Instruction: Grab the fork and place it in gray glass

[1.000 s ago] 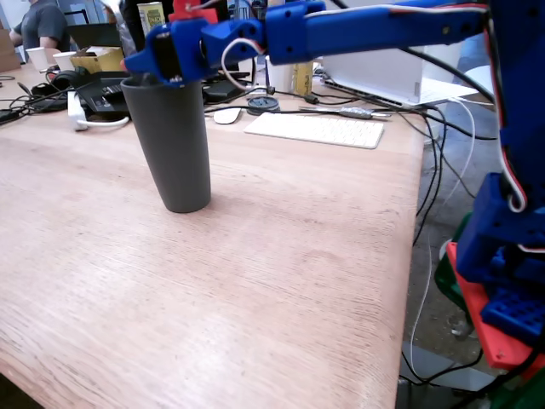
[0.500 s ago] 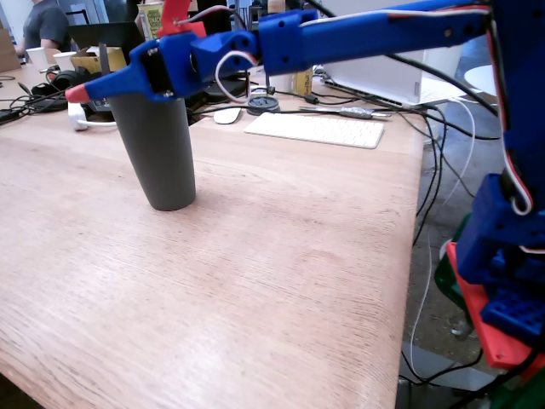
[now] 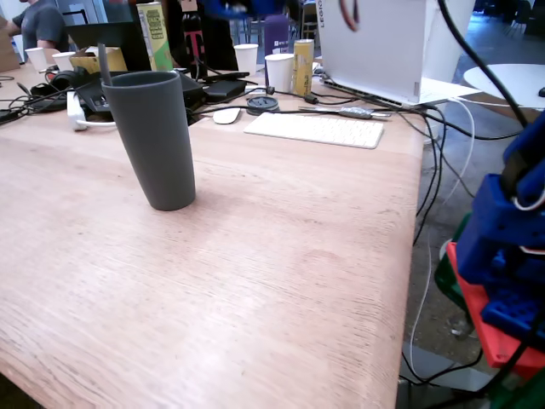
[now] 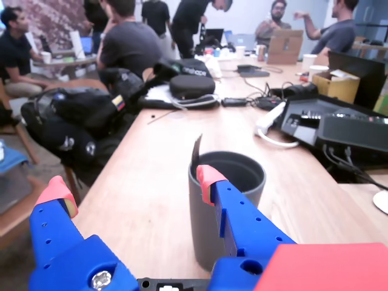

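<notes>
In the fixed view, the gray glass (image 3: 152, 139) stands upright on the wooden desk (image 3: 255, 281) at upper left, a thin dark handle end of the fork (image 3: 104, 63) poking above its rim. In the wrist view, the blue claw (image 4: 133, 185) fills the lower frame, spread wide and empty; the glass (image 4: 225, 200) is just behind its right finger.
</notes>
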Robot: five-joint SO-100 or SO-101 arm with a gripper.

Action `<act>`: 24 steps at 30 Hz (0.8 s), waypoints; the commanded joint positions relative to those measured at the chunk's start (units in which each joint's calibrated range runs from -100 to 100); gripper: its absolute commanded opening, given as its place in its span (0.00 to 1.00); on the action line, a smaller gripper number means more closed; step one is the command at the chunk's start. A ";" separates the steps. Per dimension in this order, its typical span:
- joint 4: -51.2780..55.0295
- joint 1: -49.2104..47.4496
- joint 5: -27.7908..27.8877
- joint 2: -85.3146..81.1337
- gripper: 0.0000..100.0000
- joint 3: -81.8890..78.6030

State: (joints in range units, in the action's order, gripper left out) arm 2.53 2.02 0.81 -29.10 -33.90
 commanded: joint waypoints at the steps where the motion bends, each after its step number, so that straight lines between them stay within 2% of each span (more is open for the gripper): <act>1: -0.14 -0.16 -0.20 -14.73 0.44 -12.11; 5: -0.14 -0.67 -0.24 -27.94 0.44 -26.55; 9: -0.06 -8.28 -0.24 -38.66 0.44 -38.16; 13: 0.02 -9.30 -0.24 -49.46 0.43 -52.88; 15: 0.10 -9.30 -0.29 -55.47 0.36 -60.05; 17: 0.76 -9.30 -0.29 -60.35 0.22 -65.53; 20: 15.37 -9.80 -0.29 -63.70 0.01 -65.72; 22: 26.05 -9.80 -0.29 -67.47 0.00 -65.72; 24: 32.45 -9.80 -0.29 -68.24 0.00 -65.72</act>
State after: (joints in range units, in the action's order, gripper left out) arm 28.45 -7.56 0.37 -96.02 -99.28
